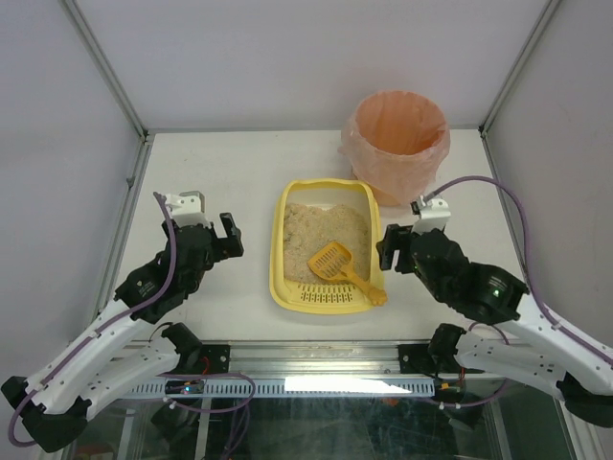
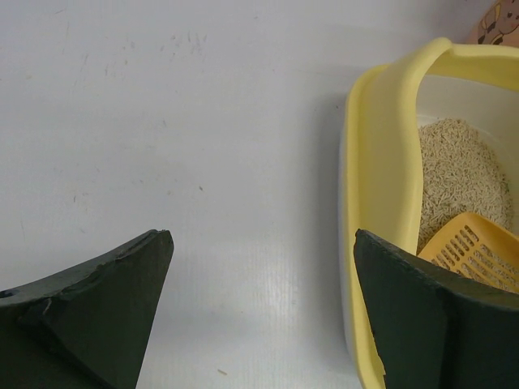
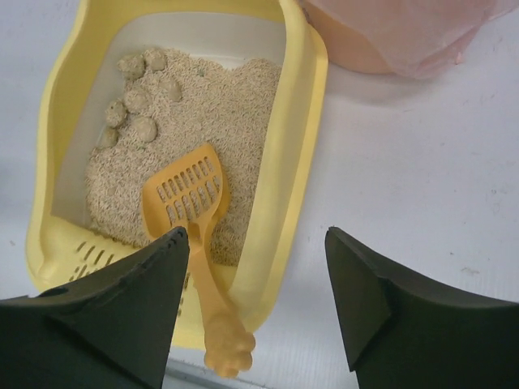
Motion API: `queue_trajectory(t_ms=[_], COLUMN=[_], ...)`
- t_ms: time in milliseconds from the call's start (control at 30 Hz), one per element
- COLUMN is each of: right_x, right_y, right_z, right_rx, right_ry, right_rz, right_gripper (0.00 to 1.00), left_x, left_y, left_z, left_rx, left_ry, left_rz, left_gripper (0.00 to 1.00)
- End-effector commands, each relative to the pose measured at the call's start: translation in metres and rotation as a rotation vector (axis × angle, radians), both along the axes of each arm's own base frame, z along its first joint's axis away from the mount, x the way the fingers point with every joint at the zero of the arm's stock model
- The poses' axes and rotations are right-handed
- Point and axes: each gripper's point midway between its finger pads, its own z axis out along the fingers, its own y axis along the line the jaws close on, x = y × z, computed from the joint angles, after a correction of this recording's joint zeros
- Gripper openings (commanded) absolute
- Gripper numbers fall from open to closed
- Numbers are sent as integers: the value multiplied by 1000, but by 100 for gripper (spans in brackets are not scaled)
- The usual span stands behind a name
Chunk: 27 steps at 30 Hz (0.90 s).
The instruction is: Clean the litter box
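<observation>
Litter box (image 1: 277, 251) sits mid-tabletop (image 1: 211, 172) between the arms, its long axis running from near edge to far, grate end toward the bases. Behind its far right corner stands a bag-lined bin (image 1: 375, 165). The left tool (image 2: 259, 239) hangs fully spread and empty beside the left rim. The right tool (image 3: 255, 235), also parted, grips nothing. An orange scoop (image 3: 186, 190) lies on the litter, handle over the near rim. Clumps (image 3: 134, 101) gather far left.
</observation>
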Motion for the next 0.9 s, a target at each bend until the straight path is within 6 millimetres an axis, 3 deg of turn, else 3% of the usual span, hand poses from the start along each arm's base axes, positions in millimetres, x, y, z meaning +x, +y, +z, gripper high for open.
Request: queue_trajectory(t_ms=[0,133,233,533,667,867], right_x=[33,59,63,37,27,22], right_y=[14,-11,-29,-65,-82,-87], right_z=[16,11,18,53,51,46], right_rx=[64,191,281,283,285,296], right_ry=[-58,-30,-64,-281,-305,-317], right_rz=[1,-15,-39,-143,-223,-248], right_gripper=[74,88,100,100,100,100], left_x=[3,1,-2,-7,-7,-6], left_y=[4,10,15,19,19,19], left_z=[15,22,29,39,39,38], left_rx=[-63,-82,-93,-113,-109,-100], left_ry=[-54,-78,-109,-154,-156,-152], left_rz=[41,60,65,55,55,54], left_gripper=[99,99,99,99,99,99])
